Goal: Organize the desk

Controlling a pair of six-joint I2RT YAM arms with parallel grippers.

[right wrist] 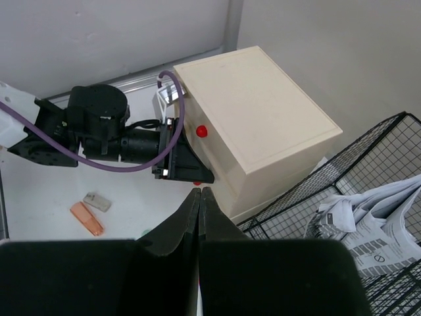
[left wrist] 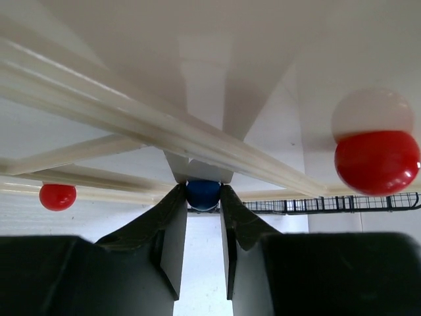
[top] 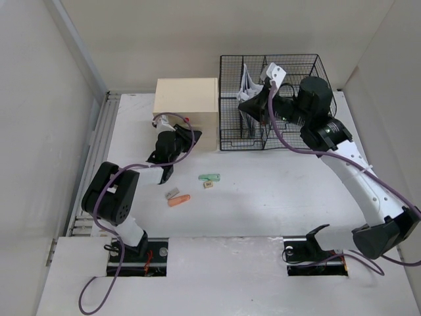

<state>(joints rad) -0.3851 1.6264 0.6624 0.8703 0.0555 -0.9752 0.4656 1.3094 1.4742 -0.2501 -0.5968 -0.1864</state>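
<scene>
Nearest the lens we meet the left gripper (left wrist: 202, 191); its two black, wedge-shaped matte fingers (left wrist: 168, 230) pinch a small glossy blue round knob (left wrist: 203, 196), touching it on either side; the knob sits on the smooth cream front of a beige wooden drawer box (top: 186, 99), whose plain ridges run slantwise above; two glossy red round knobs (left wrist: 377, 161) flank it, one far to each side.

From the other wrist we see the right gripper (right wrist: 199, 192) pressed fully together, its black tapered fingers meeting in a thin seam with nothing between them; from above it hangs over a black wire-mesh organizer (top: 230, 135), a square-gridded basket split into compartments, one holding crumpled white printed papers (right wrist: 375, 224).

Box and organizer stand side by side at the far edge of the desk (top: 276, 191), a large flat matte white tabletop with a ridged metal rail (top: 99, 151) along its left side.

On the bare surface near the left arm lie a short orange rounded piece (top: 179, 200), a small grey block (top: 172, 193) just beside it, a flat green clip-like piece (top: 209, 177) and a tiny tan item (top: 208, 185); what they are we cannot tell.
</scene>
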